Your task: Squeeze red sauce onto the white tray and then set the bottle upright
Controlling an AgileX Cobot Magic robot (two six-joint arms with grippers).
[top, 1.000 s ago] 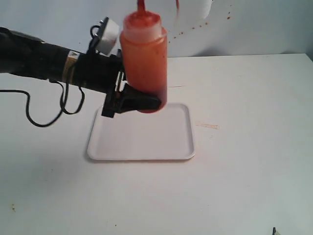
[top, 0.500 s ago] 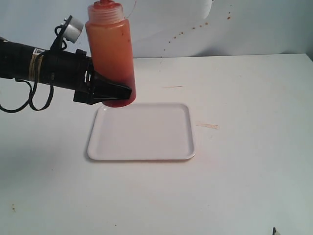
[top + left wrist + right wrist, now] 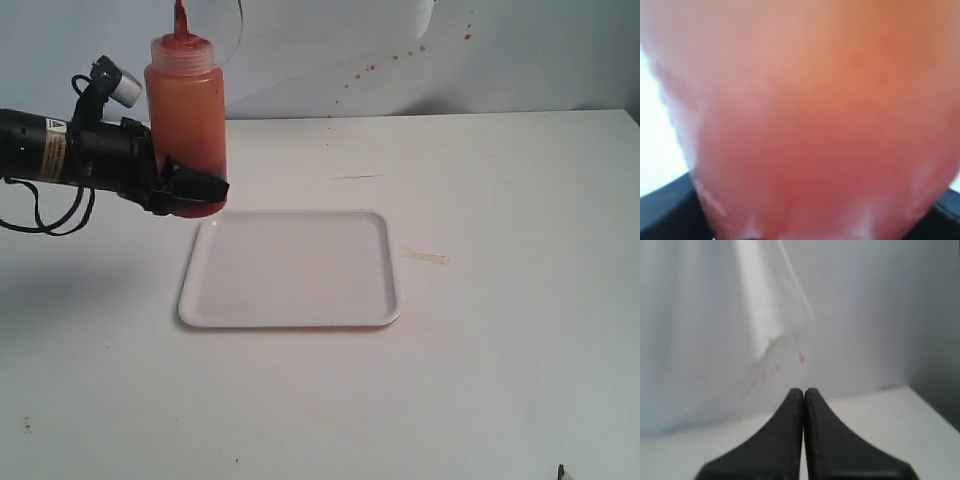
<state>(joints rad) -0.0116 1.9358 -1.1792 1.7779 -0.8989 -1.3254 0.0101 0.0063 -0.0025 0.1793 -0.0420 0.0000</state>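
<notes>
Tray (image 3: 290,272) lies flat, nearest. Just beyond its far-left corner, left gripper (image 3: 203,194) is clamped low on the upright bottle (image 3: 187,110). Left wrist view gives only blurred orange bottle wall. Only the right wrist view shows right gripper (image 3: 804,398): fingers pressed together, empty.

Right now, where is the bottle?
In the exterior view, the bottle is upright on the left, gripped by the left tool, beside the white tray's far left corner.
</notes>
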